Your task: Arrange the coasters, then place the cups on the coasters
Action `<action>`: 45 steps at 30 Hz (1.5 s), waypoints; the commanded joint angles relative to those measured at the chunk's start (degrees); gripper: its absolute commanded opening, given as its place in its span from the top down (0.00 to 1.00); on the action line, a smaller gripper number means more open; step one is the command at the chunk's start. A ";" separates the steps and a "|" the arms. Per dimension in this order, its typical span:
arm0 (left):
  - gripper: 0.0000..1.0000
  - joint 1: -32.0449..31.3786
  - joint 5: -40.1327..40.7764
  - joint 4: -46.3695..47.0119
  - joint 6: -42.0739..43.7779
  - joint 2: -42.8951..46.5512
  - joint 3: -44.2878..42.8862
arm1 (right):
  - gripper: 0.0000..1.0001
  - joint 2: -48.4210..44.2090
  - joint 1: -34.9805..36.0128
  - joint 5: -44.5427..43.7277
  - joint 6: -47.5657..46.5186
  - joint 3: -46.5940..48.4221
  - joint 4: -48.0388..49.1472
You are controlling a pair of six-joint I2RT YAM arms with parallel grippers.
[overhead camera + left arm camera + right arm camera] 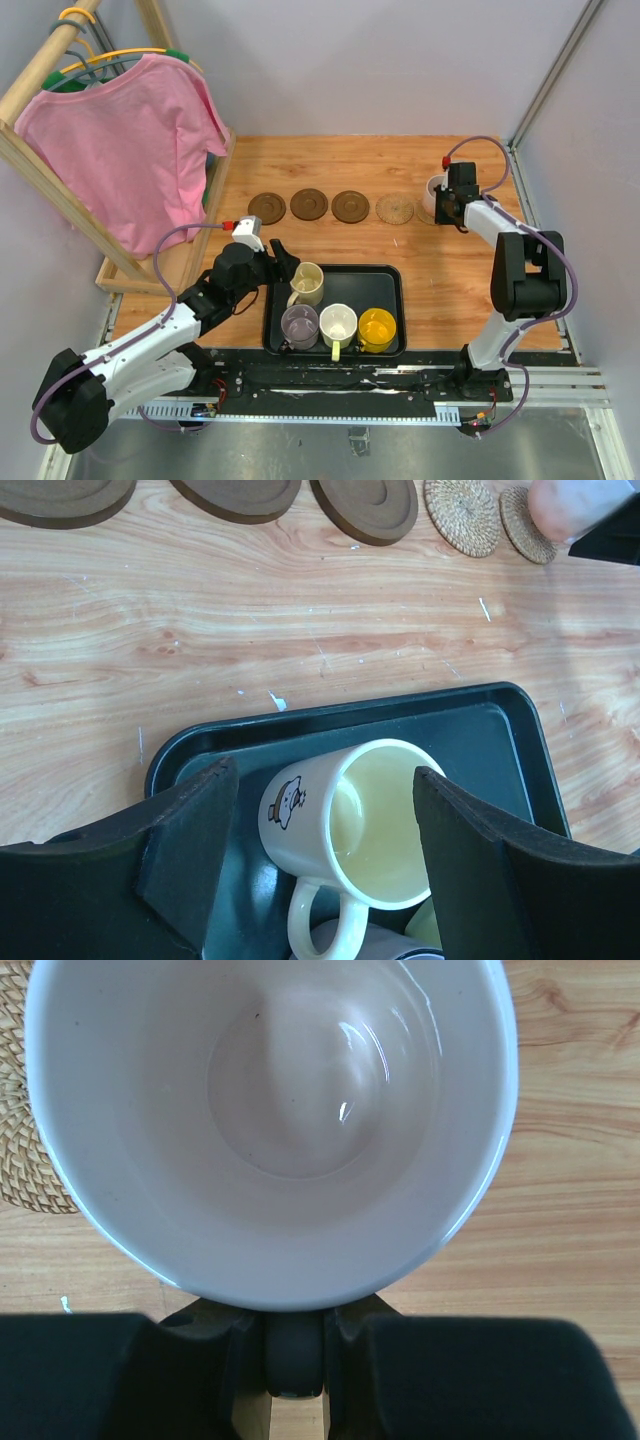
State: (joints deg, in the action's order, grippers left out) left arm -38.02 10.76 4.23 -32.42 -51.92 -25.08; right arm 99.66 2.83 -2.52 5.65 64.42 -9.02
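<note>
Coasters first: three dark brown round coasters [309, 204] in a row across the far part of the wooden surface [450, 290], then two tan woven round coasters [396, 209] carrying the same row on to the right. Over at the far-right woven one, pale pink ceramic cup [437, 190], overlapping that coaster's edge in the right wrist view; can't tell whether sitting on it or held just above. On that cup's handle, right gripper [295, 1370] pinched nearly closed, fingers [190, 1370] tight on either side of it. Closer in, black rectangular tray [395, 275] with the other four: cream ceramic mug [308, 283] with a little cartoon face at the tray's far-left corner, handle toward the near side, and along the near edge a grey-lilac mug [299, 325], a white mug with a yellowish handle [338, 322] and an amber-yellow mug [377, 328], left to right, packed side by side. Above and just short of the cream one, left gripper [325, 780] spread wide, pads not yet around it, not clamped, nothing held. Pink t-shirt [130, 150] hanging on a wooden rack at far left.
</note>
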 commanded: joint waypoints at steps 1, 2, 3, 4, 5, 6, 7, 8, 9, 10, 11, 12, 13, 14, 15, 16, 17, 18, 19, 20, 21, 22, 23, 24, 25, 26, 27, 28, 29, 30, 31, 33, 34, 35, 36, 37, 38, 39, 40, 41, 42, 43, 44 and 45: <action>0.25 -0.33 1.28 1.40 -0.36 -0.11 -1.46 | 0.99 0.52 -0.89 0.62 -0.90 3.18 3.30; 0.25 -0.36 1.28 1.40 -0.36 -0.18 -1.45 | 0.99 0.58 -0.90 0.79 -0.83 3.18 3.28; 0.25 -0.31 1.34 1.44 -0.36 -0.20 -1.44 | 0.99 0.69 -0.85 0.91 -0.82 3.23 3.29; 0.26 -0.30 1.36 1.40 -0.36 -0.27 -1.48 | 0.99 0.83 -0.89 1.02 -0.82 3.18 3.28; 0.26 -0.31 1.32 1.35 -0.36 -0.35 -1.46 | 0.99 0.95 -0.90 1.03 -0.82 3.17 3.30; 0.25 -0.33 1.28 1.39 -0.36 -0.37 -1.51 | 0.99 1.04 -0.90 1.03 -0.82 3.23 3.30; 0.25 -0.32 1.28 1.40 -0.31 -0.42 -1.47 | 0.99 1.13 -0.90 1.01 -0.82 3.24 3.30; 0.25 -0.34 1.28 1.40 -0.31 -0.46 -1.46 | 0.99 1.22 -0.87 1.03 -0.82 3.27 3.30; 0.26 -0.32 1.20 1.40 -0.35 -0.46 -1.46 | 0.99 1.32 -0.89 1.00 -0.82 3.30 3.33; 0.25 -0.36 1.21 1.40 -0.34 -0.41 -1.46 | 0.99 1.45 -0.90 1.11 -0.81 3.37 3.34; 0.26 -0.36 1.27 1.40 -0.36 -0.38 -1.46 | 0.99 1.56 -0.90 1.12 -0.80 3.41 3.33; 0.26 -0.32 1.28 1.40 -0.36 -0.37 -1.45 | 0.99 1.66 -0.90 1.12 -0.77 3.46 3.38; 0.25 -0.30 1.28 1.35 -0.36 -0.41 -1.42 | 0.99 1.74 -0.90 1.02 -0.77 3.41 3.31; 0.26 -0.37 1.30 1.37 -0.31 -0.39 -1.38 | 0.99 1.83 -0.86 1.03 -0.82 3.45 3.30; 0.25 -0.33 1.28 1.39 -0.35 -0.38 -1.37 | 0.99 1.93 -0.89 0.95 -0.82 3.46 3.30; 0.25 -0.36 1.28 1.35 -0.36 -0.37 -1.42 | 0.99 2.09 -0.90 0.87 -0.82 3.44 3.30; 0.25 -0.34 1.35 1.39 -0.36 -0.46 -1.38 | 0.99 2.24 -0.90 0.81 -0.82 3.49 3.30; 0.26 -0.35 1.35 1.39 -0.36 -0.46 -1.37 | 0.99 2.36 -0.90 0.71 -0.75 3.46 3.28; 0.25 -0.38 1.35 1.40 -0.35 -0.46 -1.37 | 0.99 2.47 -0.89 0.56 -0.73 3.39 3.30; 0.25 -0.31 1.33 1.35 -0.36 -0.46 -1.30 | 0.99 2.55 -0.95 0.47 -0.73 3.36 3.30; 0.25 -0.31 1.36 1.31 -0.36 -0.51 -1.29 | 0.99 2.64 -0.98 0.38 -0.70 3.35 3.28; 0.26 -0.30 1.36 1.31 -0.36 -0.47 -1.29 | 0.99 2.71 -0.94 0.33 -0.65 3.36 3.22; 0.25 -0.30 1.36 1.31 -0.28 -0.46 -1.29 | 0.99 2.73 -0.98 0.26 -0.64 3.41 3.21; 0.25 -0.31 1.36 1.31 -0.33 -0.42 -1.29 | 0.99 2.74 -0.98 0.11 -0.57 3.39 3.19; 0.25 -0.32 1.36 1.31 -0.35 -0.41 -1.29 | 0.99 2.74 -0.98 -0.05 -0.49 3.43 3.03; 0.25 -0.29 1.32 1.31 -0.36 -0.42 -1.21 | 0.98 2.74 -0.98 -0.27 -0.40 3.44 2.85; 0.25 -0.37 1.28 1.31 -0.35 -0.38 -1.20 | 0.95 2.69 -0.98 -0.43 -0.30 3.54 2.68; 0.26 -0.28 1.28 1.35 -0.36 -0.37 -1.15 | 0.90 2.59 -0.94 -0.60 -0.15 3.52 2.42; 0.25 -0.30 1.29 1.29 -0.44 -0.37 -1.12 | 0.85 2.38 -0.98 -0.63 0.03 3.47 2.25; 0.25 -0.32 1.28 1.31 -0.51 -0.30 -1.05 | 0.77 2.19 -0.98 -0.72 0.20 3.36 2.23; 0.25 -0.31 1.28 1.31 -0.53 -0.29 -0.96 | 0.69 1.94 -0.98 -0.80 0.31 3.20 2.25; 0.26 -0.34 1.15 1.38 -0.66 -0.22 -0.85 | 0.54 1.61 -0.98 -0.82 0.49 2.87 2.14; 0.26 -0.31 1.11 1.39 -0.70 -0.20 -0.80 | 0.48 1.53 -0.98 -0.82 0.58 2.84 1.99; 0.26 -0.36 1.04 1.37 -0.78 -0.20 -0.72 | 0.44 1.46 -0.98 -0.76 0.65 2.75 1.88; 0.26 -0.37 1.02 1.39 -0.84 -0.15 -0.68 | 0.41 1.42 -0.96 -0.78 0.73 2.74 1.86; 0.26 -0.27 1.01 1.40 -0.87 -0.12 -0.61 | 0.40 1.35 -0.96 -0.69 0.81 2.58 1.82; 0.26 -0.31 0.92 1.34 -0.88 -0.04 -0.59 | 0.39 1.27 -0.93 -0.69 0.89 2.42 1.81; 0.26 -0.32 0.92 1.31 -0.89 0.04 -0.51 | 0.38 1.12 -0.96 -0.60 1.00 2.24 1.74; 0.26 -0.35 0.92 1.31 -0.89 0.14 -0.42 | 0.37 0.93 -0.93 -0.49 1.15 2.00 1.84; 0.26 -0.36 0.92 1.31 -0.89 0.27 -0.41 | 0.37 0.63 -0.90 -0.39 1.31 1.75 1.89; 0.26 -0.31 0.92 1.23 -0.78 0.44 -0.33 | 0.36 0.32 -0.90 -0.22 1.56 1.41 1.97; 0.26 -0.30 0.80 1.16 -0.50 0.69 -0.35 | 0.35 -0.26 -0.90 -0.08 1.74 1.08 2.04; 0.26 -0.30 0.61 1.20 -0.22 0.96 -0.25 | 0.34 -0.80 -0.90 0.09 1.92 0.65 2.18; 0.25 -0.30 0.36 1.10 0.15 1.33 -0.26 | 0.33 -1.42 -0.90 0.26 2.13 0.05 2.20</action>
State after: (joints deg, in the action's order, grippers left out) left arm -38.02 10.90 4.21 -33.04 -52.18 -25.08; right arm 101.86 2.66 -2.09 6.37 65.78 -7.57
